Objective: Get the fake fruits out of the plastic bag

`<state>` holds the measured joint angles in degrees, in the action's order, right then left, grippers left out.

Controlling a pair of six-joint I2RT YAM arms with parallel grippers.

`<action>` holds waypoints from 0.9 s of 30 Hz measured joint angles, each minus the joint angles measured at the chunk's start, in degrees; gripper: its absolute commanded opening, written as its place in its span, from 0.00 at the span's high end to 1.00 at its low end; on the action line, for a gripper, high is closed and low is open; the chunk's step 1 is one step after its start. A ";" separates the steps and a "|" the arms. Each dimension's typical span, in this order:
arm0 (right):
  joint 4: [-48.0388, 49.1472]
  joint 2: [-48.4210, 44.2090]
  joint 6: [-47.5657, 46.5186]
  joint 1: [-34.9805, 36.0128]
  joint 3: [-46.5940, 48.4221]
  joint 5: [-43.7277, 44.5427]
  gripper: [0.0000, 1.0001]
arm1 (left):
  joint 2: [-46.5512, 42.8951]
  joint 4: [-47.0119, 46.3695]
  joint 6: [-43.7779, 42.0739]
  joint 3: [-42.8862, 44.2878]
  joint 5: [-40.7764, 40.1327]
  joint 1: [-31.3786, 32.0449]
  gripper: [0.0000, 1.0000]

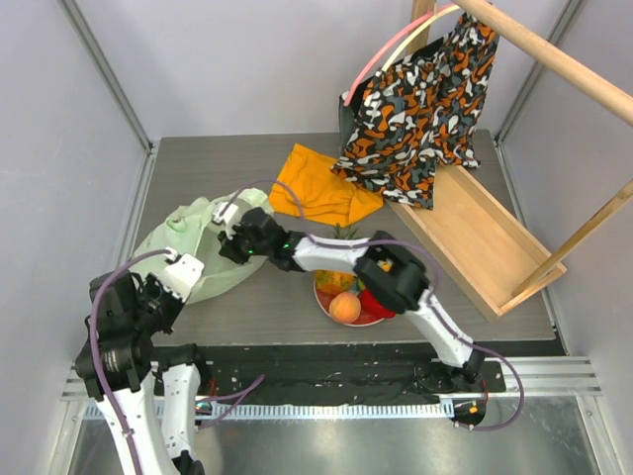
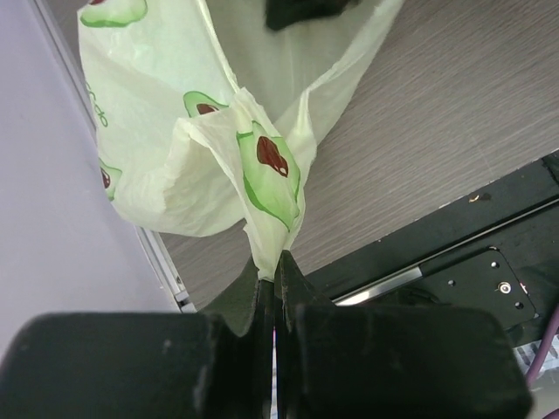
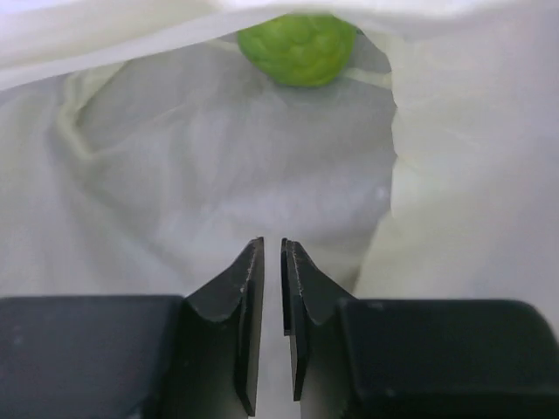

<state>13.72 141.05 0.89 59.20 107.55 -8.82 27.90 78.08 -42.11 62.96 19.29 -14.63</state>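
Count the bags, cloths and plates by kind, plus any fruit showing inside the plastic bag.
Bags: 2, plastic bag, patterned fabric bag
Cloths: 1, orange cloth
Plates: 1, plate
Fruit showing in bag: 1, green fruit
Total: 5

Bag mouth open: bare floor of plastic bag (image 3: 218, 175) runs clear up to green round fruit (image 3: 299, 48). Film crowds right and overhead.

green fruit (image 3: 299, 48) inside crinkled bag (image 1: 188, 242), peach (image 1: 344, 308) outside
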 measured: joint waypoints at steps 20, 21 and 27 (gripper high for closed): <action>4.50 -37.13 -9.05 -0.42 -37.22 -9.90 0.36 | 4.09 0.00 2.60 -1.14 2.89 0.00 1.00; 4.17 -36.59 -9.51 -0.42 -36.68 -9.42 0.35 | 4.04 0.02 2.62 -1.11 2.97 0.00 1.00; -3.72 -34.56 -21.62 -0.55 -29.94 -14.56 0.26 | 2.80 0.00 2.64 -0.85 2.99 0.00 1.00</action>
<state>10.00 106.50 -20.73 58.65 77.60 -23.38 30.70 78.08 -39.46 62.11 22.28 -14.63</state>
